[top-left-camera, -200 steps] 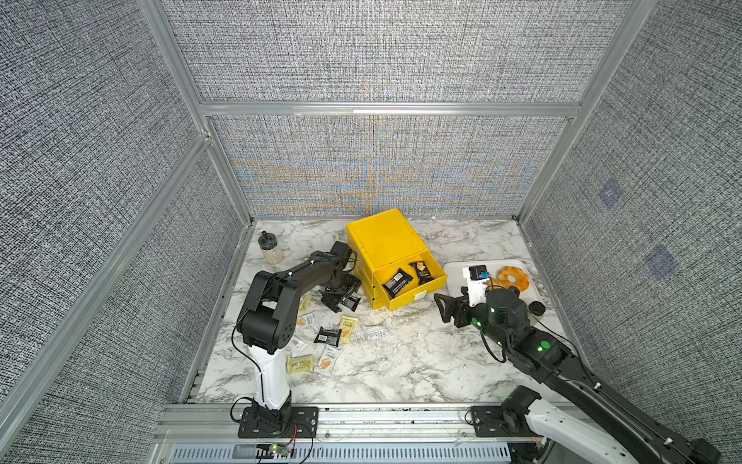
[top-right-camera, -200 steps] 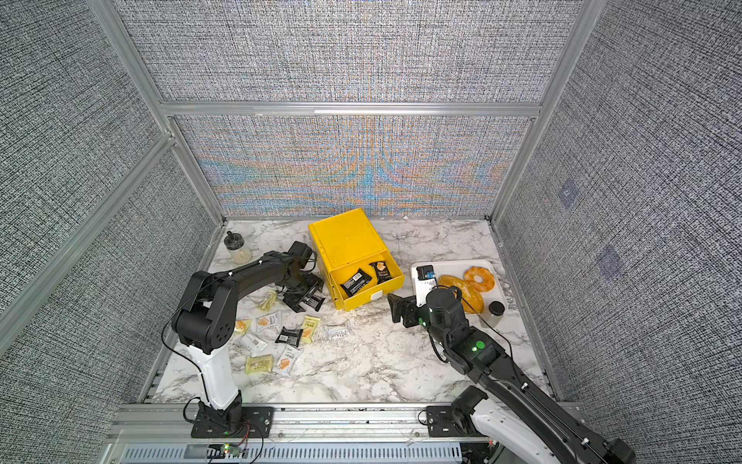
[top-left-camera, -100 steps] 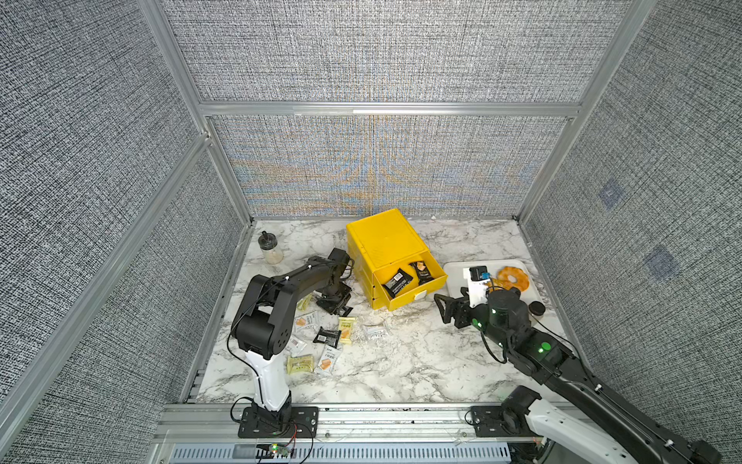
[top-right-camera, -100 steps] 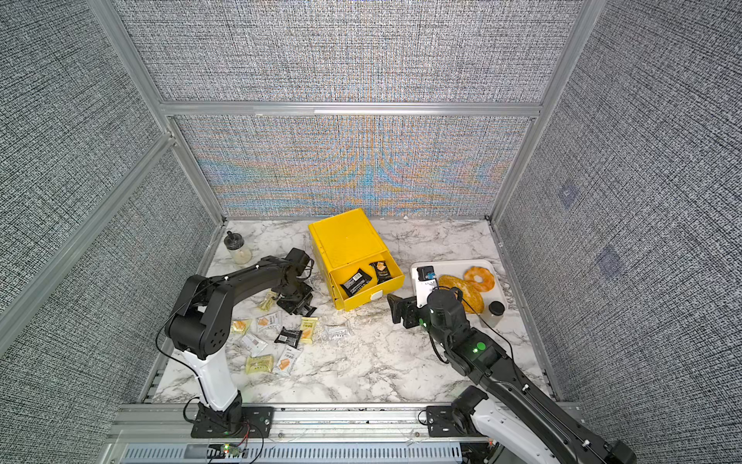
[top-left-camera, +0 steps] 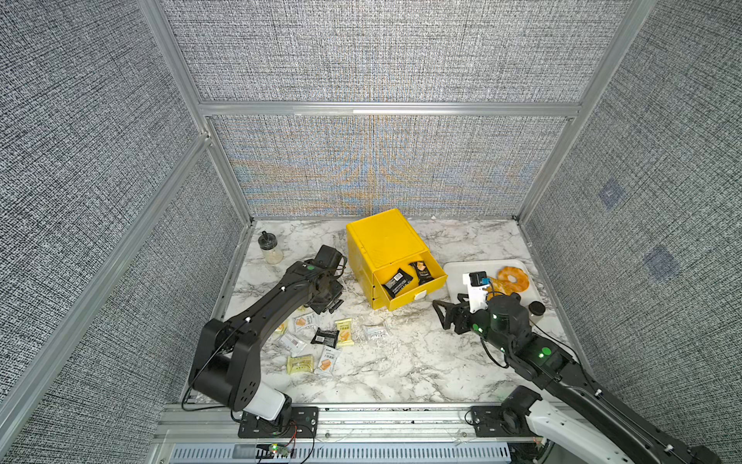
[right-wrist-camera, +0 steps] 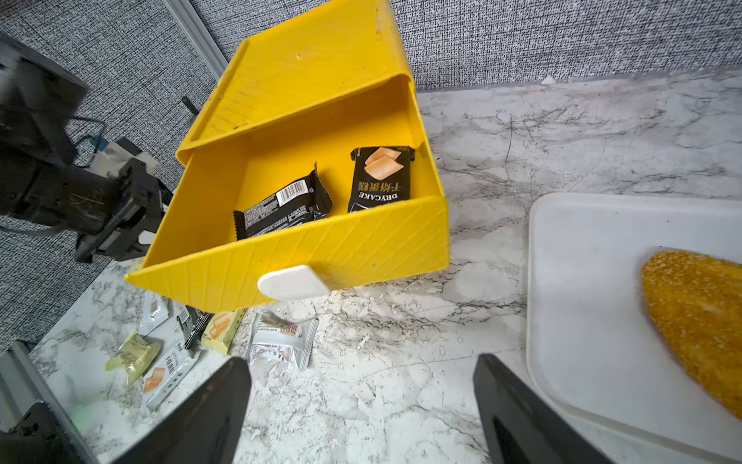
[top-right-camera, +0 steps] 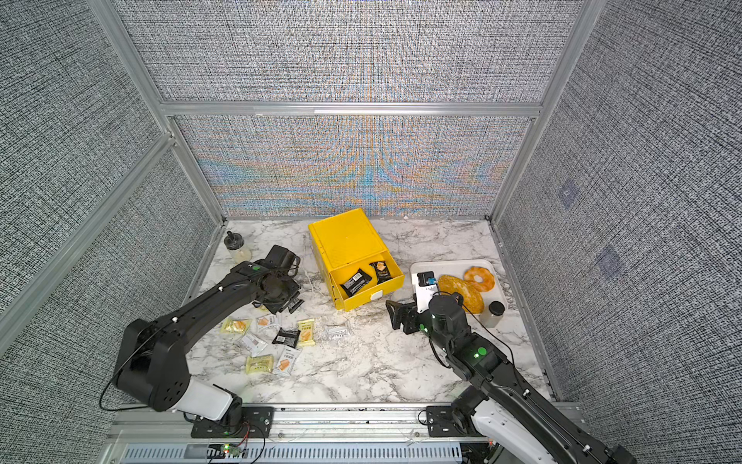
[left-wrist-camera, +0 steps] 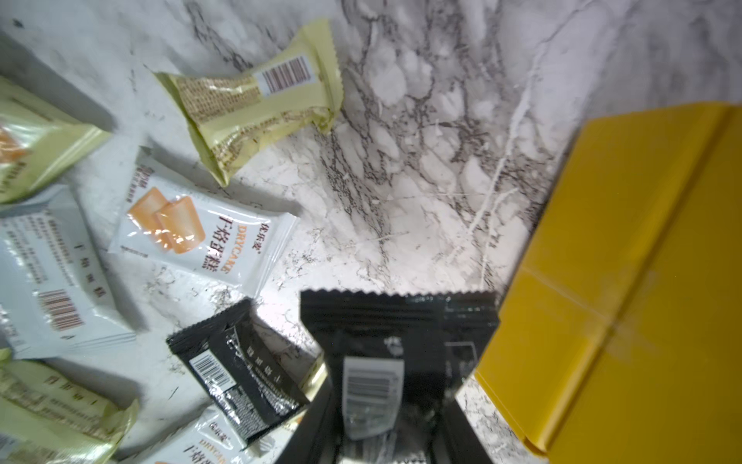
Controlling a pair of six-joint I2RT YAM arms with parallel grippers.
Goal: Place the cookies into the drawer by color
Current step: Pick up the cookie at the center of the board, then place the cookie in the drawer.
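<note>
- At the upper left of the marble table (top-left-camera: 401, 361) in a top view, a small jar (top-left-camera: 270, 250) with a black lid stands by the wall. It's no part of the sorting, so leave it be.
- Your left gripper (top-left-camera: 331, 304) sits left of centre in both top views, just beside the side wall of the yellow unit. The left wrist view shows its fingers (left-wrist-camera: 305, 442) narrowed onto a held black cookie packet (left-wrist-camera: 397, 341), barcode side showing. It is pinched by one end, so the rest sticks out free to drop.
- Lower in the frame the loose cookies (top-left-camera: 344, 332) lie flat and scattered. They are pale yellow ones, white ones with an orange picture, and one spare black packet (top-left-camera: 325, 337). Most lie apart, which suits picking them singly.
- At centre, the drawer (top-left-camera: 383, 241) unit has its top tier pulled out toward the lower right. Two black packets (top-left-camera: 397, 283) already lie inside, so I judge black belongs there and your held one must go up and over the drawer's wall.
- Right of centre, your right gripper (top-left-camera: 441, 315) has its fingers spread wide and holds nothing. It faces the white tab handle (right-wrist-camera: 293, 283), placed, I'd judge, to work the tiers.
- At the far right, the white tray (top-left-camera: 453, 273) carries a bread loaf (top-right-camera: 461, 291) and a ring doughnut (top-left-camera: 513, 279), which are not cookies.
</note>
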